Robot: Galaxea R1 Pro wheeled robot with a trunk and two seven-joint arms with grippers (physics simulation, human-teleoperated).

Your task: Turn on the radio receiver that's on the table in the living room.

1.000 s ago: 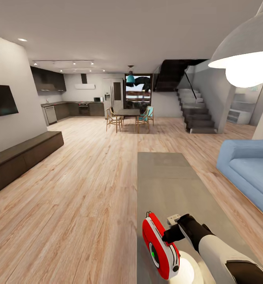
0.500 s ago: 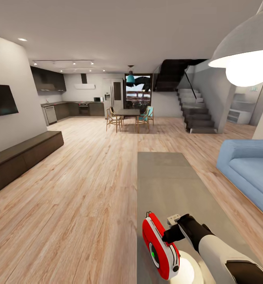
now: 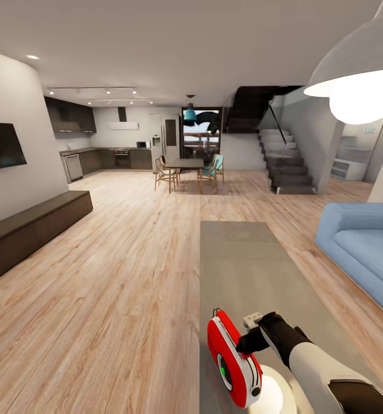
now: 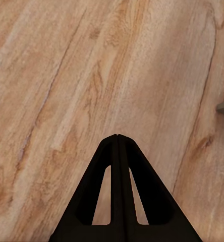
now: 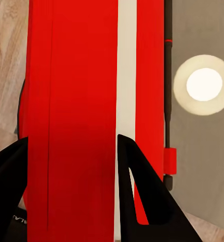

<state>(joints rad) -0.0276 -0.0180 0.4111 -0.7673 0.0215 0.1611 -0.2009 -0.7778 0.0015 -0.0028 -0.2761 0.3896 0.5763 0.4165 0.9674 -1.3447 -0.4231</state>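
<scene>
The red radio receiver (image 3: pixel 233 359) is held in the right gripper above the near end of the long grey desk (image 3: pixel 246 270). The right gripper (image 5: pixel 71 146) has its fingers (image 5: pixel 137 176) spread across the radio's red body. The left gripper (image 4: pixel 117 137) hangs over the wood floor (image 4: pixel 66 75), fingers pressed together.

Head view high, facing down long table (image 3: pixel 243 259); right wrist close above same table (image 5: pixel 203 30); left wrist over floor (image 4: pixel 66 75).
</scene>
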